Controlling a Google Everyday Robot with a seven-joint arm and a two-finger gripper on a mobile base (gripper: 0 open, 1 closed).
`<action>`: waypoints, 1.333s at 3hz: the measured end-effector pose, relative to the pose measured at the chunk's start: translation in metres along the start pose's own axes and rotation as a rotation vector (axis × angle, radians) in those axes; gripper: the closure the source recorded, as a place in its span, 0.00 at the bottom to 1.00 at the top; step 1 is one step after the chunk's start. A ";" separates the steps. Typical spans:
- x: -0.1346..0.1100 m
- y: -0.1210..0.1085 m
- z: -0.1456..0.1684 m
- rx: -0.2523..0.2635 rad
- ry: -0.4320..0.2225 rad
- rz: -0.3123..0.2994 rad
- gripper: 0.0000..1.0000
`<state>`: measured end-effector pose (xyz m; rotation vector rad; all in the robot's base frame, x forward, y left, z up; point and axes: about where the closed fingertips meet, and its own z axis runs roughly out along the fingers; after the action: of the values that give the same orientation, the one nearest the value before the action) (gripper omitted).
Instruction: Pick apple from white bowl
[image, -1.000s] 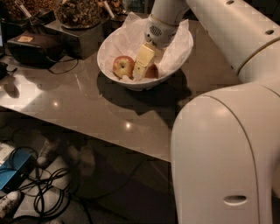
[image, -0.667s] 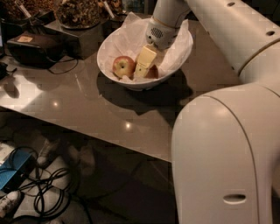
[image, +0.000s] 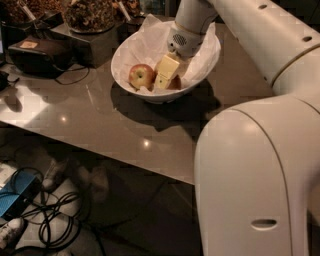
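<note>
**Task item.** The white bowl (image: 121, 75) sits on the far part of the table, just in front of the food containers. It is glossy and round with a slanted rim, and it is lined with crumpled white paper (image: 150, 35) that stands up above the back edge. A red-and-yellow apple (image: 141, 76) lies in the left front of the bowl, resting on the paper and fully exposed. A second reddish rounded shape (image: 175, 84) shows low in the bowl on the gripper's other side; it is mostly hidden, so it cannot be identified.

**Tool.** The gripper (image: 162, 80) is lowered inside the bowl, just right of the exposed apple, with its pale yellow end down near the paper. Whether it is spread or pressed together cannot be told. The white arm (image: 250, 40) reaches it from the upper right.

**Surroundings.** Dark containers of dried food (image: 90, 15) stand behind and left of the bowl, near its rim. A black boxy device (image: 37, 52) sits further left, with a cable trailing from it. The robot's large white body (image: 255, 175) fills the lower right and blocks that side of the table.

**Surface and room.** The table (image: 100, 115) is dark and glossy, showing light reflections and the bowl's shadow. On the dim floor below lie tangled black cables (image: 55, 215) and a blue object (image: 15, 195).
</note>
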<state>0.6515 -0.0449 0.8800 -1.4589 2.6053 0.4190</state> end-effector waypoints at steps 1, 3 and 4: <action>0.001 -0.003 0.004 -0.009 0.003 0.003 0.25; 0.003 -0.008 0.016 -0.025 0.015 0.011 0.26; 0.003 -0.008 0.016 -0.025 0.015 0.011 0.45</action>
<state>0.6566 -0.0464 0.8628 -1.4615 2.6307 0.4445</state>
